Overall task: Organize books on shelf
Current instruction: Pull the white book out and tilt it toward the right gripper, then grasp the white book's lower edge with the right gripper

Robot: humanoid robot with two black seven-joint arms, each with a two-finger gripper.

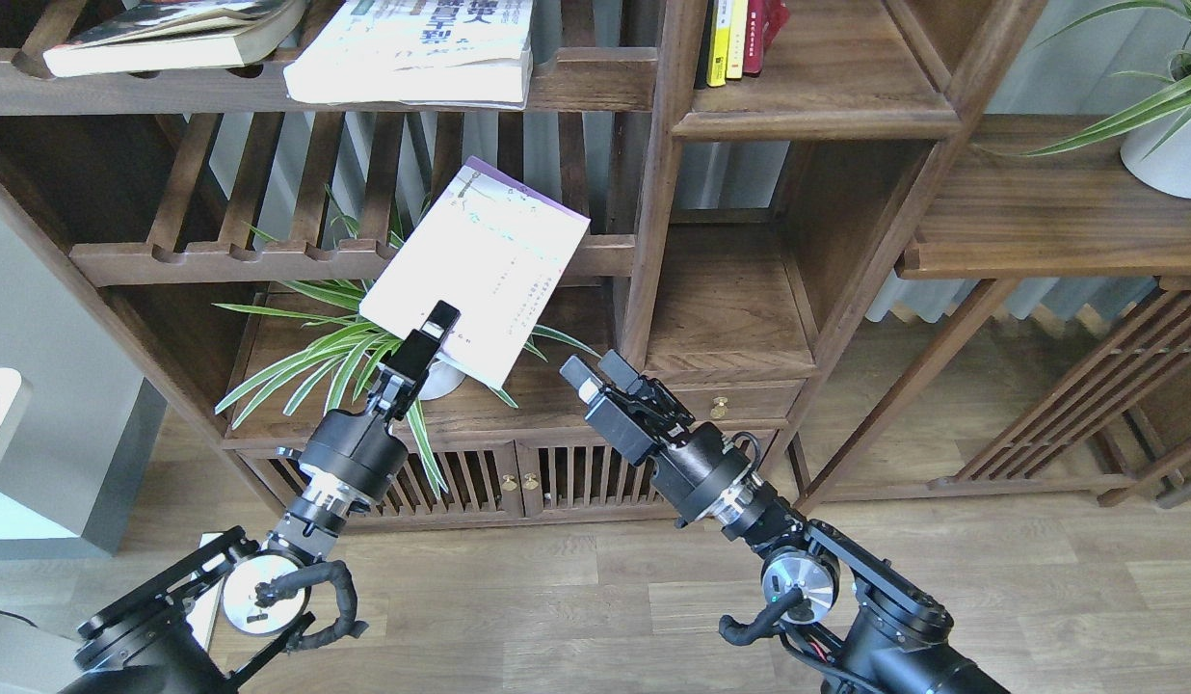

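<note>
Lavender-white book [480,265] rises tilted from left claw [432,333] pinching its lower edge.

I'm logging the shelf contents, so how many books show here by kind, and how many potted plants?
Large paperbacks: 3 (lavender-white book held by the left gripper, white book with blue characters, dark-covered book)
Slim upright books: 3
Potted plants: 2 (lower plant, right plant)
Total: 8

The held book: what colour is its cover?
Pale lavender-white cover with a purple top edge; head view, in the left gripper.
</note>
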